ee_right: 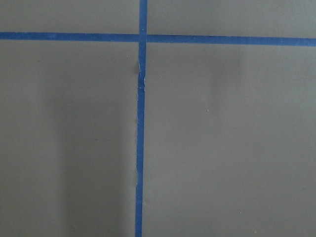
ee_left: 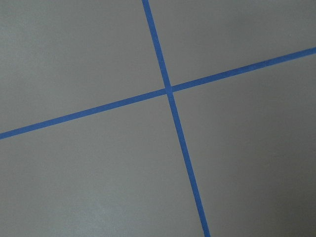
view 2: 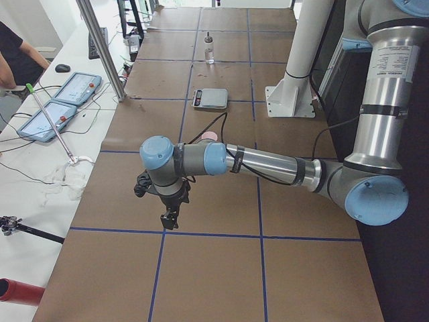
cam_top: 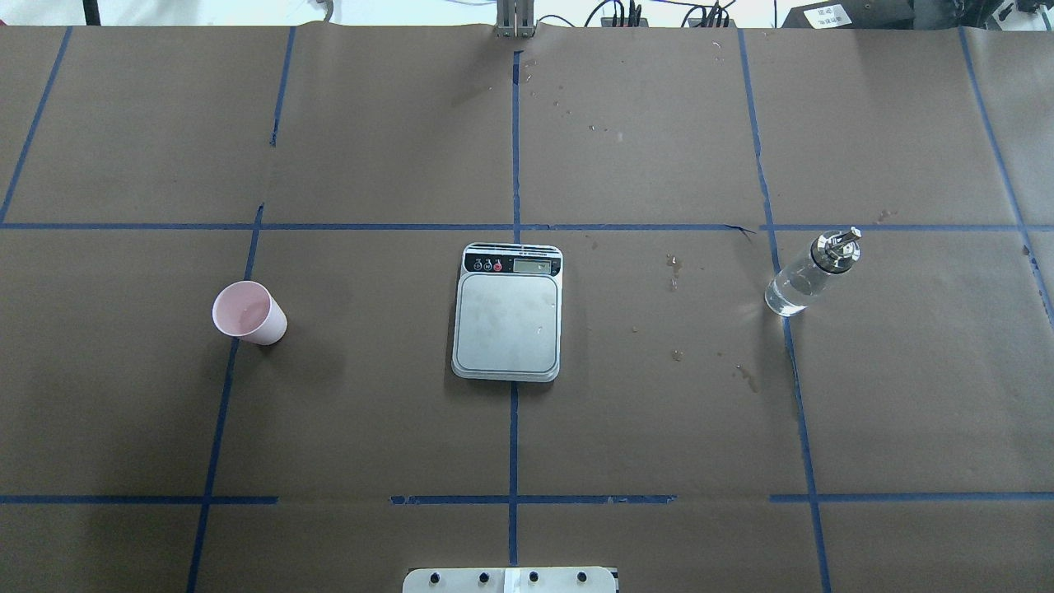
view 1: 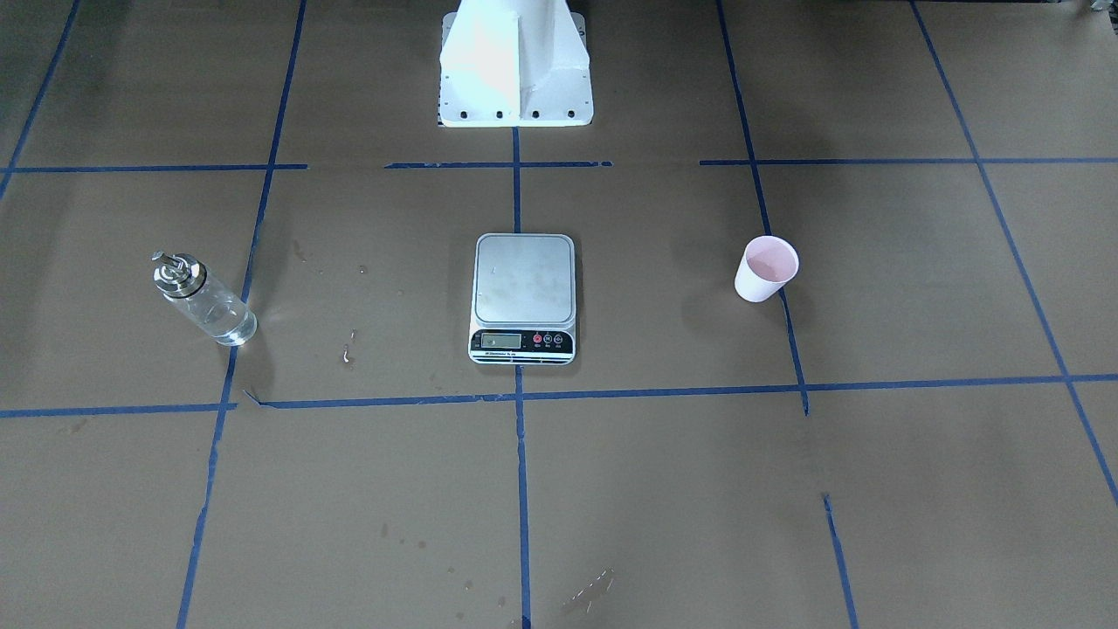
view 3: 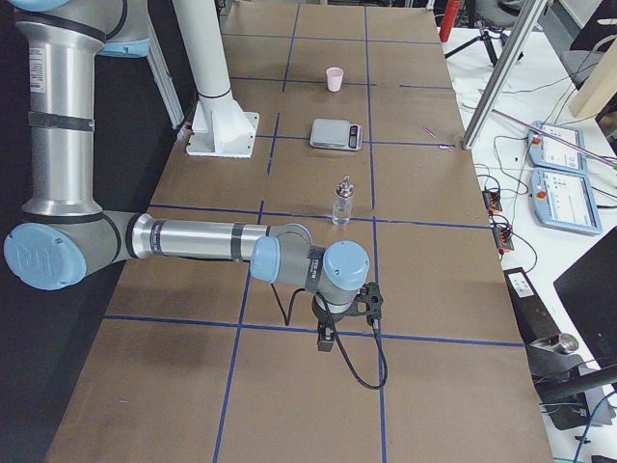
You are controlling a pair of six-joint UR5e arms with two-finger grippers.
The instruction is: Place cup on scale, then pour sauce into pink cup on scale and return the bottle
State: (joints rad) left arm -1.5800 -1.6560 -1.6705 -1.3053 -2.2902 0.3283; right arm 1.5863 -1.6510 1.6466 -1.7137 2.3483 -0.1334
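Cup well apart from scale

- The scale, silver platform on a white body, lies flat at centre, its black display strip on the far side from the robot.
- The cup, pale pink, stands upright well to its left.
- The bottle, clear glass with a silver cap, stands upright well to its right.

Wide gaps between cup, scale, bottle
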